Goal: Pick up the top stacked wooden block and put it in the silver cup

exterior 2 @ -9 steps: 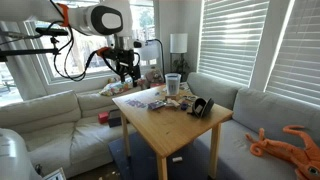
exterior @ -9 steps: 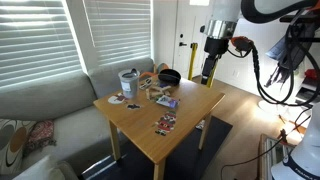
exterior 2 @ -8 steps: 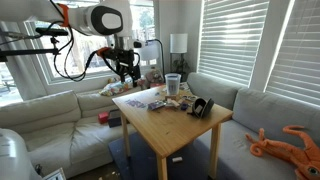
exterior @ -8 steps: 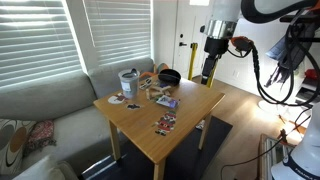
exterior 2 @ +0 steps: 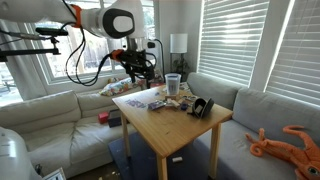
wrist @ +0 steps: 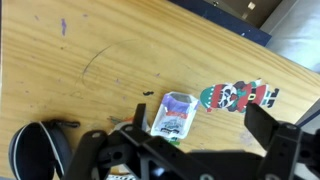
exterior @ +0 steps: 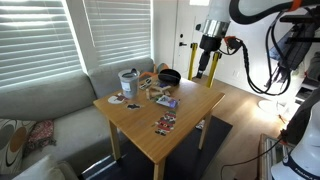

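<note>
The silver cup [exterior: 129,82] stands at the far corner of the wooden table [exterior: 150,112], the tallest item in the clutter; it also shows in an exterior view [exterior 2: 173,83]. Small brownish pieces [exterior: 148,86] lie beside it, the stacked wooden blocks. My gripper [exterior: 201,72] hangs above the table near the purple-white packet, away from the cup. In the wrist view the gripper [wrist: 205,125] is open and empty over a purple-white packet. The cup and blocks are out of the wrist view.
The wrist view shows the black case [wrist: 35,150], a purple-white packet [wrist: 172,112] and a Santa figure card [wrist: 235,95]. More cards [exterior: 165,124] lie near the cup. A grey sofa [exterior: 40,110] borders the table; an orange toy octopus [exterior 2: 292,142] lies on the sofa.
The arm has swung a little toward the table and the clutter. The gripper stays open and empty. Nothing on the table has moved.
</note>
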{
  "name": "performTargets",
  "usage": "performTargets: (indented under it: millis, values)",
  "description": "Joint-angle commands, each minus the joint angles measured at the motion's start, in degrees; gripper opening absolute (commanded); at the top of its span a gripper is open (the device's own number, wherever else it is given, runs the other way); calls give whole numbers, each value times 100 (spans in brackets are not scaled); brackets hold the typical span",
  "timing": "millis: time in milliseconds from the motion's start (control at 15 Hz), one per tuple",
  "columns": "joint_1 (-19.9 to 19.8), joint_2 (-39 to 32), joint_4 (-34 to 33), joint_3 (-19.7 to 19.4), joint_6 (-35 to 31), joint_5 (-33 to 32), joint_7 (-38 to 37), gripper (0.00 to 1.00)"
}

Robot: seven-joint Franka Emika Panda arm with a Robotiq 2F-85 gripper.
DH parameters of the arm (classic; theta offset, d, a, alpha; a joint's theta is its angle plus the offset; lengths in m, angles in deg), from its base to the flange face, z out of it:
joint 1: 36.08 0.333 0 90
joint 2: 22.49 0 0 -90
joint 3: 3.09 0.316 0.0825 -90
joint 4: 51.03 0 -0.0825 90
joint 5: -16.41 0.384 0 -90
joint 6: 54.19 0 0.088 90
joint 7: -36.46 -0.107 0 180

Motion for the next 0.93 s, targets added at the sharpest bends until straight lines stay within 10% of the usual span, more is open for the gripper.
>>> performTargets:
  millis: [0, 267, 867]
  values:
    - [485, -1042, -1157, -1028, 385, 104, 1599, 100]
    - [249, -2271, -2403, -1444, 835, 214, 3436, 100]
    - [-1019, -3185, -2464, -167, -719, 209, 6140, 100]
